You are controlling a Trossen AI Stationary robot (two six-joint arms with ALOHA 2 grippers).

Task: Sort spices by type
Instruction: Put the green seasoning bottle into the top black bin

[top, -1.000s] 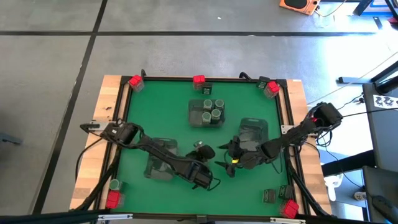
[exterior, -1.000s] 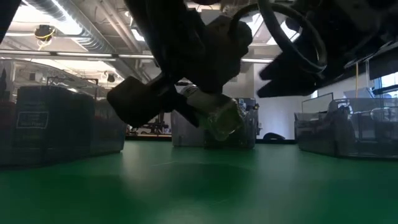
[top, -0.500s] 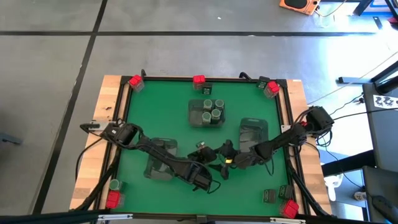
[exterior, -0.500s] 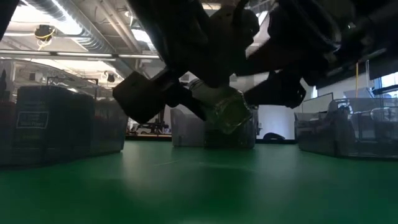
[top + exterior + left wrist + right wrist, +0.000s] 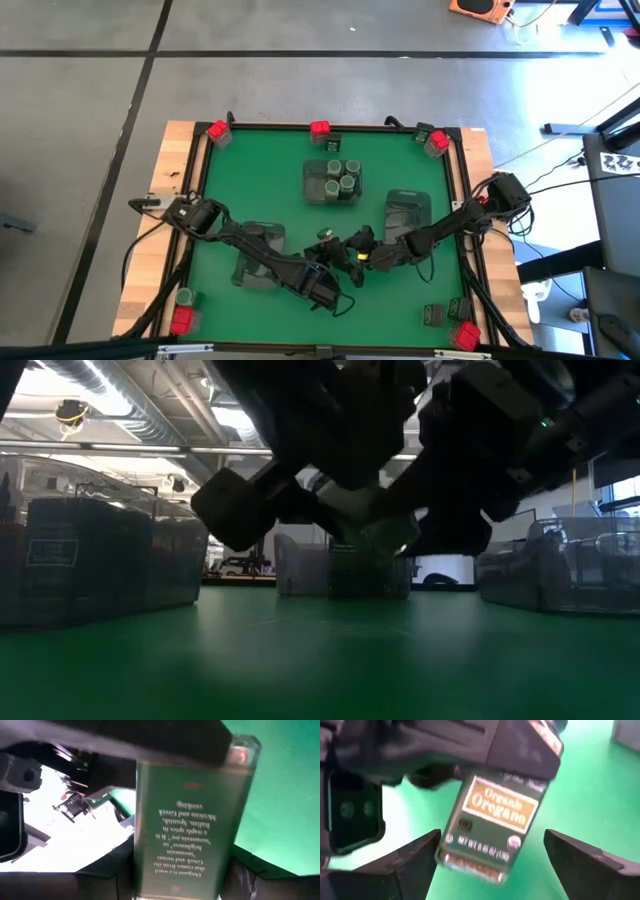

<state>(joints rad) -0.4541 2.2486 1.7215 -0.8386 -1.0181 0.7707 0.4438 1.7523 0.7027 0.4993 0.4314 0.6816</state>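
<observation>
**A:** From above, the left hand [image 5: 333, 250] has the jar [image 5: 326, 236] lifted over mid-tabletop [image 5: 270, 180], right hand [image 5: 352, 252] just beside it. Handover, I'd guess, since the far tray [image 5: 333, 182] already holds round jars.

**B:** Low view agrees: jar [image 5: 375, 530] hangs clear of the green, dark fingers either side.

**A:** Left wrist cam shows the jar [image 5: 192, 820] pinched in that hand, label upside down, so it's held tilted toward the other arm.

**B:** Right wrist cam: fingers [image 5: 405, 862] spread wide, jar [image 5: 492, 827] reading "Organic Oregano" sits between them, not touched yet. Probably lining up to take it.
</observation>
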